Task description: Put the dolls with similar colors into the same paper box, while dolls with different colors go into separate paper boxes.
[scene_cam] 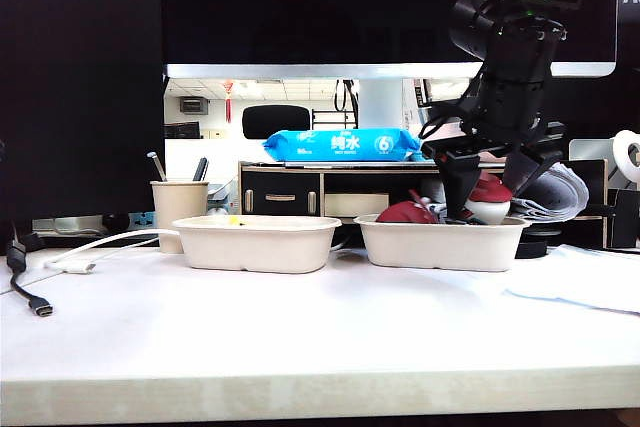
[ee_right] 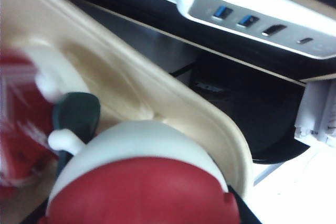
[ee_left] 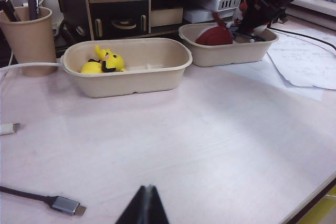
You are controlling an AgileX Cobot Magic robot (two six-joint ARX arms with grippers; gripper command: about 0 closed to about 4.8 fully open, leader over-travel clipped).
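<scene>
Two cream paper boxes stand side by side. The left box [scene_cam: 258, 247] [ee_left: 131, 80] holds a yellow doll [ee_left: 102, 62]. In the right box [scene_cam: 440, 245] [ee_left: 231, 53] lies a dark-red-capped doll [scene_cam: 405, 213] [ee_left: 213, 36]. My right gripper [scene_cam: 488, 192] hangs over that box's right end, shut on a white doll with a red cap [scene_cam: 490, 199] [ee_right: 142, 182]. This doll fills the near part of the right wrist view, just inside the box rim [ee_right: 173, 103]. My left gripper [ee_left: 149, 188] is shut and empty, low over the near table, well short of the boxes.
A beige pen cup [scene_cam: 178, 209] stands left of the boxes. Behind them is a black desk shelf [scene_cam: 300, 190] with a blue wipes pack [scene_cam: 343, 145]. A USB cable [scene_cam: 40, 305] [ee_left: 65, 204] lies near left, paper sheets [scene_cam: 590, 282] lie right, and a USB hub [ee_right: 257, 14] sits behind the right box.
</scene>
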